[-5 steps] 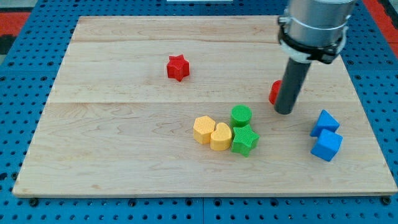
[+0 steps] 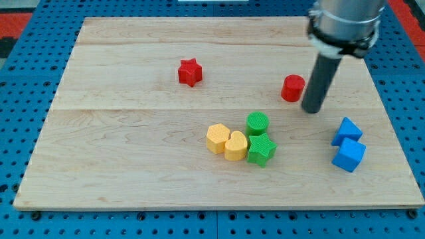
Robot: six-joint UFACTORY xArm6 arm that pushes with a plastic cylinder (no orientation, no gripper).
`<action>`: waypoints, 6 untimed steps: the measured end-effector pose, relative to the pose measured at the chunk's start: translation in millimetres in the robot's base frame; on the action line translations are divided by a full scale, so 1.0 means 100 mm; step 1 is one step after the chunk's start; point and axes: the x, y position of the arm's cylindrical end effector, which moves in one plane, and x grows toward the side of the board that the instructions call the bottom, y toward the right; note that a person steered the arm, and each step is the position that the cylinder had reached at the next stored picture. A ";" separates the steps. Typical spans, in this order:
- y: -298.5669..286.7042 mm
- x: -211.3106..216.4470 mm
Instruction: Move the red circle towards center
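Note:
The red circle (image 2: 292, 88) stands upright on the wooden board (image 2: 133, 146), right of the middle. My tip (image 2: 311, 109) is on the board just to the right of it and a little lower in the view, close to its right edge; I cannot tell whether they touch. The rod rises from there to the view's top right.
A red star (image 2: 190, 72) lies at the upper middle-left. A yellow hexagon (image 2: 216, 138), a yellow heart (image 2: 235, 146), a green circle (image 2: 257, 123) and a green star (image 2: 261, 149) cluster below the middle. Two blue blocks (image 2: 347, 131) (image 2: 348, 155) sit at the right.
The rod has moved right and slightly up the view. The red circle, half hidden behind it before, now shows fully, a little farther up and left.

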 end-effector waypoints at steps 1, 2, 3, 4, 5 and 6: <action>-0.21 -0.13; -1.30 -0.26; -0.78 -0.35; -0.08 -0.26; 0.03 -0.64; -0.73 -0.62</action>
